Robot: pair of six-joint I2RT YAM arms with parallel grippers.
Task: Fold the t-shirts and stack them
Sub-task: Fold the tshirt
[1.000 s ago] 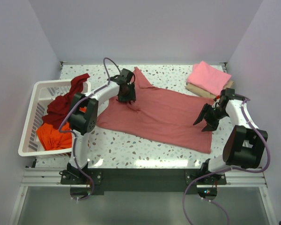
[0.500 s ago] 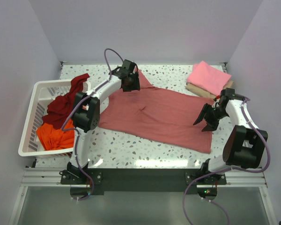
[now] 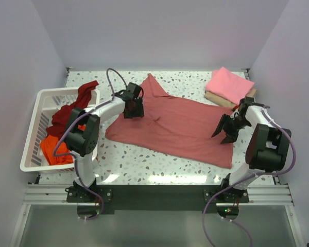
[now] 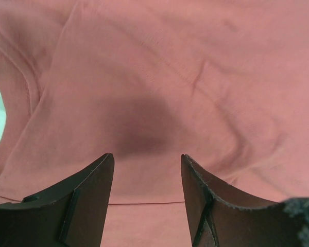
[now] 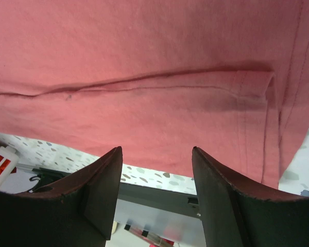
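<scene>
Since the earlier frame, the left gripper (image 3: pixel 132 107) has drawn back from the collar toward its own base; the right gripper (image 3: pixel 225 128) has barely shifted. Both stand with jaws apart, holding nothing.

The rose-red t-shirt (image 3: pixel 180 126) lies spread and unfolded beneath both grippers. The pink t-shirt (image 3: pixel 229 85) sits folded beyond the right gripper, on a tan layer (image 3: pixel 215 97), possibly another garment. The maroon t-shirt (image 3: pixel 72 110) and orange t-shirt (image 3: pixel 56 149) wait in the basket (image 3: pixel 33 149), outboard of the left gripper.

Only the wrist views show the creases and hem beneath the fingers.
</scene>
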